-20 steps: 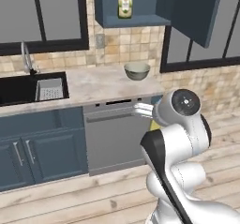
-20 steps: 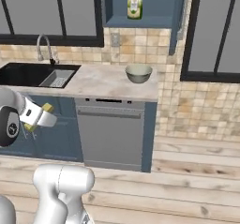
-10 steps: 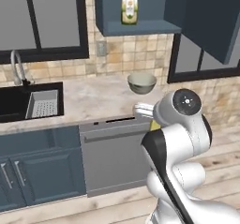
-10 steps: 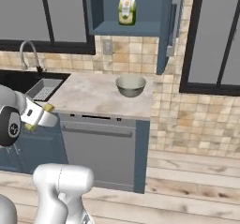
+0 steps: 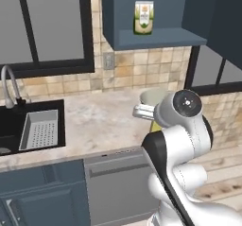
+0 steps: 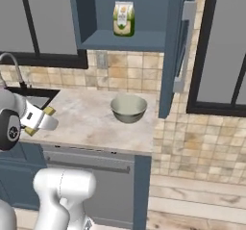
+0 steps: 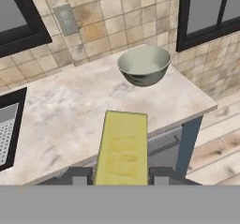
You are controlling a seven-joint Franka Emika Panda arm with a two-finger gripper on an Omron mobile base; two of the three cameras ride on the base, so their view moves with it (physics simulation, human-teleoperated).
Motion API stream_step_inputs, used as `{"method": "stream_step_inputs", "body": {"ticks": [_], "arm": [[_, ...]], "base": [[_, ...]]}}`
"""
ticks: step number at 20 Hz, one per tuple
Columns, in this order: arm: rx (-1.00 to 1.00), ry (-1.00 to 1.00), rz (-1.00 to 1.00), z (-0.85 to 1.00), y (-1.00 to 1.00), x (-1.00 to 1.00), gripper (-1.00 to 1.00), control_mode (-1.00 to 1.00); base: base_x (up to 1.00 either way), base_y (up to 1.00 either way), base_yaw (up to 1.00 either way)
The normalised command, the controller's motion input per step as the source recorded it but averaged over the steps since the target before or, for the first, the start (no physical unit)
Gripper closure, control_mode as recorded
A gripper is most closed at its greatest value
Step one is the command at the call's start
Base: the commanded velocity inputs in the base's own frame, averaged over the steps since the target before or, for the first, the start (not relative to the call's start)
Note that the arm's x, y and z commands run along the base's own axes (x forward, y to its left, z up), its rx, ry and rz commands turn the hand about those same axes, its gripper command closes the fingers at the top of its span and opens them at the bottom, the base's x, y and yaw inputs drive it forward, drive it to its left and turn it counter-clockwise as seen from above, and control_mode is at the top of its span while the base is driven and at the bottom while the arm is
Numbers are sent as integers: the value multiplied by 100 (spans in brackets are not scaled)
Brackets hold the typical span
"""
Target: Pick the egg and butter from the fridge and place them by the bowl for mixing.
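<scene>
Yellow butter [image 7: 122, 148] sits clamped in my gripper [image 7: 119, 175], near the bowl [image 7: 144, 65]. I judge it light, soft, slippery; squeeze its long flat sides gently.

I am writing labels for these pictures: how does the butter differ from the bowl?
The butter is a bright yellow flat-sided stick; the bowl is round, grey-green and open at the top. The butter is held in the gripper in front of the counter's edge; the bowl stands on the counter near its right end. Both look whole.
</scene>
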Motion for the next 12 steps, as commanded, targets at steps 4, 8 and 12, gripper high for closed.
{"method": "stream_step_inputs", "body": {"ticks": [4, 8, 12], "arm": [[0, 0, 0, 0, 0, 0, 100, 100], [0, 9, 0, 0, -2, 36, 100, -100], [0, 20, 5, -9, -10, 59, 100, -100]], "base": [[64, 4, 0], [36, 0, 0], [0, 0, 0]]}}
